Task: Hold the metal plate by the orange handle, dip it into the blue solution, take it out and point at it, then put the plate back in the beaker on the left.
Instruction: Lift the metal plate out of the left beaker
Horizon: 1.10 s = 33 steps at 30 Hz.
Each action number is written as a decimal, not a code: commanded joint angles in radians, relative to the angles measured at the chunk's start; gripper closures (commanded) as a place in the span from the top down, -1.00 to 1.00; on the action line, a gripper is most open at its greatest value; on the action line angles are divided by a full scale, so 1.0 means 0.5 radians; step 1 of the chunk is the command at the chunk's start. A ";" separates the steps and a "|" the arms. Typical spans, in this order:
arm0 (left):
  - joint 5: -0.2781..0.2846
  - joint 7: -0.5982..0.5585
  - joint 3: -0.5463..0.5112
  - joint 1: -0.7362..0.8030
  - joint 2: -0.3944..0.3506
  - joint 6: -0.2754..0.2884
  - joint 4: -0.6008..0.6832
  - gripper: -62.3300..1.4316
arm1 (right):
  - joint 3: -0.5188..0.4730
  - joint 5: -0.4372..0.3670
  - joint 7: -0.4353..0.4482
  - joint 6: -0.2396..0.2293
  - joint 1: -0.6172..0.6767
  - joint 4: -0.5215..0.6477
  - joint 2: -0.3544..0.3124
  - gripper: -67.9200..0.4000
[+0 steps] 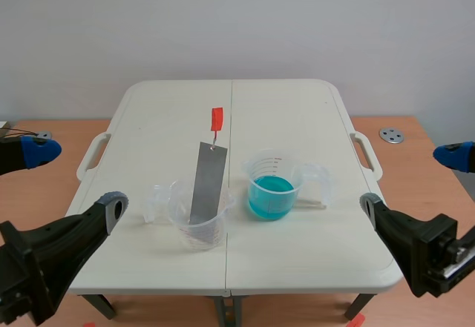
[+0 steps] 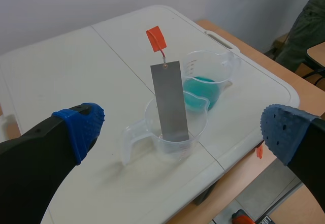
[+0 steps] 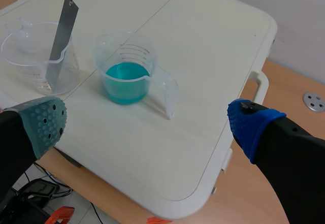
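Dotted-pad left gripper (image 2: 183, 128); flat metal plate (image 2: 170, 99)

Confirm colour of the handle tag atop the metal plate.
Orange-red tag on the grey metal plate; left wrist view shows it best.

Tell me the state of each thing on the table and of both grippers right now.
left beaker: upright, no liquid seen
right beaker: upright, part full of blue solution
metal plate: standing tilted in the left beaker, not held
orange handle: above the plate, ungripped
left gripper: fingers open, empty
right gripper: fingers open, empty
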<state>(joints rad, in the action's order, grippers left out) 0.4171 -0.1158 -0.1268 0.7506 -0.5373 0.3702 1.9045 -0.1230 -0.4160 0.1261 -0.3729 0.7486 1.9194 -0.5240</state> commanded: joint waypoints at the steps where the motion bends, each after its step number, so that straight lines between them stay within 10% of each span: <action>1: 0.018 -0.027 0.006 -0.001 0.010 -0.003 0.014 1.00 | -0.002 0.055 0.024 0.015 -0.035 0.027 -0.011 0.95; 15: 0.013 -0.028 0.006 -0.001 0.010 -0.003 0.011 1.00 | 0.039 0.054 -0.037 0.013 -0.255 0.018 0.002 0.95; 16: 0.013 -0.028 0.006 -0.001 0.010 -0.003 0.011 0.83 | 0.058 0.054 -0.059 0.014 -0.280 0.008 0.002 0.95; 19: 0.003 0.034 0.005 -0.001 0.009 -0.021 0.011 -0.79 | 0.128 0.053 -0.092 0.012 -0.375 -0.035 0.002 0.95; 20: -0.024 0.056 0.006 -0.001 0.009 -0.026 0.011 -0.94 | 0.156 0.053 -0.092 0.012 -0.408 -0.053 0.002 0.95; 33: -0.163 0.554 0.010 0.119 0.010 -0.025 -0.142 -0.87 | 0.492 0.053 -0.167 -0.188 -0.848 -0.269 0.150 0.95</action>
<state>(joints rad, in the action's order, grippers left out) 0.3328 0.1692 -0.1265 0.7910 -0.5373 0.3595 1.8572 0.1257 -0.3782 0.0353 -0.4622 0.3370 1.7821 -0.4549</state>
